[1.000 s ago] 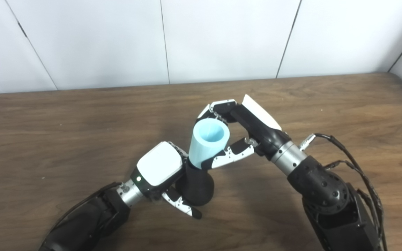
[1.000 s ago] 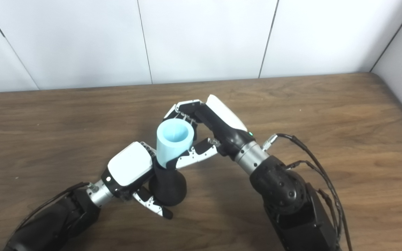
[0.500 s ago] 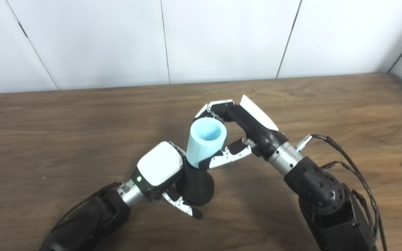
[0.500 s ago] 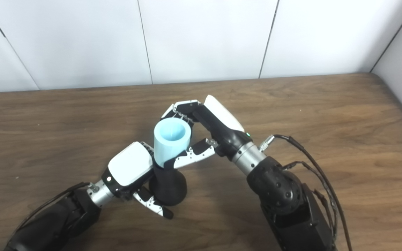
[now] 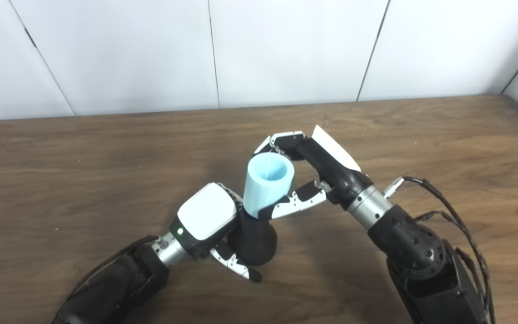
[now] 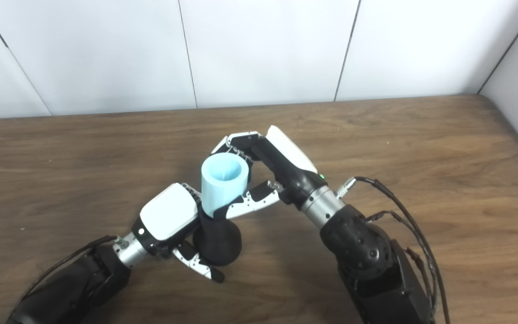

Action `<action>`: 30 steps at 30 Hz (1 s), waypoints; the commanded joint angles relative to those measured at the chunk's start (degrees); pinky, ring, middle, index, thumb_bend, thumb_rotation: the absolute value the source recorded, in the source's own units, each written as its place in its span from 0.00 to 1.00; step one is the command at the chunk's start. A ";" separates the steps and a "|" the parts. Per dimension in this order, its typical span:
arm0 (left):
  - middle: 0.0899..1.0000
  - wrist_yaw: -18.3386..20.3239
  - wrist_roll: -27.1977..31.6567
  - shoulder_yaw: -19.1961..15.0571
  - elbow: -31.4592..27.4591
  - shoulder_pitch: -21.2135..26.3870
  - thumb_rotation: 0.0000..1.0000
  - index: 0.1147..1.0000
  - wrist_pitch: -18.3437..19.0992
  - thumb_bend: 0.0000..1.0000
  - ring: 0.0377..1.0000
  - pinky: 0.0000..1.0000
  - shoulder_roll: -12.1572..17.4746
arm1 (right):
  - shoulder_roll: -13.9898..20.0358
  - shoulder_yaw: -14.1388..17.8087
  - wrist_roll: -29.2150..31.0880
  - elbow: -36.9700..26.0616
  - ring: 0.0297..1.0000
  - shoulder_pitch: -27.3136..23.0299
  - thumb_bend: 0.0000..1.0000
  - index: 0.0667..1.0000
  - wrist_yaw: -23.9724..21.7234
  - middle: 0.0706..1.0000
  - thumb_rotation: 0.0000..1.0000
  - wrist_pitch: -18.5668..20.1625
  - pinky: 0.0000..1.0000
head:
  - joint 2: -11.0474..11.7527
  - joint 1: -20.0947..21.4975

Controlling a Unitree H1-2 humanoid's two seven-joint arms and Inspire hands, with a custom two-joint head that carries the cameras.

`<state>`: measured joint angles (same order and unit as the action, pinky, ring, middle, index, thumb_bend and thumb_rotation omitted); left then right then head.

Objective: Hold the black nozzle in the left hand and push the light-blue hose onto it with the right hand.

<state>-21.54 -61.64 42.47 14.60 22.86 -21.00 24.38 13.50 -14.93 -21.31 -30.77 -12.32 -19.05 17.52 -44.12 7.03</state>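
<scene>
- The left hand (image 5: 205,217) is wrapped around the black nozzle (image 5: 255,240), just below the right hand (image 5: 313,168).
- The right hand is clamped on the blue hose (image 5: 265,183), thumb under, fingers (image 5: 281,138) behind the rim.
- The hose's lower end sits over the nozzle's neck, tilted. I judge the push half done: press along the nozzle's axis and brace the left hand, so the hose won't cock or slip.
- Beneath both hands lies a brown wooden table (image 5: 61,171); beyond it stands a white panelled wall (image 5: 286,45).

You face a brown wood-grain table (image 5: 106,148) set against white wall panels (image 5: 286,49) with dark seams.
</scene>
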 commanded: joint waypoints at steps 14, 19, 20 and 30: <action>0.14 5.08 -4.40 4.10 5.32 -2.83 0.04 0.41 0.79 0.52 0.10 0.09 -1.04 | 1.74 -0.33 1.09 -2.90 0.37 -1.69 0.52 0.48 -2.59 0.44 0.00 3.10 0.28 | 0.27 0.23; 0.15 5.50 -4.23 4.08 5.23 -2.76 0.04 0.41 0.84 0.52 0.11 0.10 -1.04 | 1.17 -0.22 0.23 -3.21 0.40 -1.66 0.52 0.48 -1.60 0.43 0.00 2.60 0.32 | 0.49 0.30; 0.15 5.42 -4.18 4.07 5.28 -2.78 0.05 0.41 0.81 0.52 0.11 0.10 -1.06 | 1.06 -0.21 0.10 -3.24 0.40 -1.65 0.52 0.47 -1.42 0.43 0.00 2.45 0.33 | 0.49 0.30; 0.15 3.49 -4.32 4.33 6.47 -2.71 0.04 0.41 0.52 0.52 0.11 0.09 -1.39 | 0.30 0.15 0.05 -3.68 0.39 -2.16 0.52 0.48 -0.45 0.45 0.00 1.67 0.30 | 0.94 0.31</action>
<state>-22.40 -61.60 43.14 16.07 23.70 -21.06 23.87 13.91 -15.11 -20.96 -32.48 -13.03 -20.22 21.52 -43.16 7.29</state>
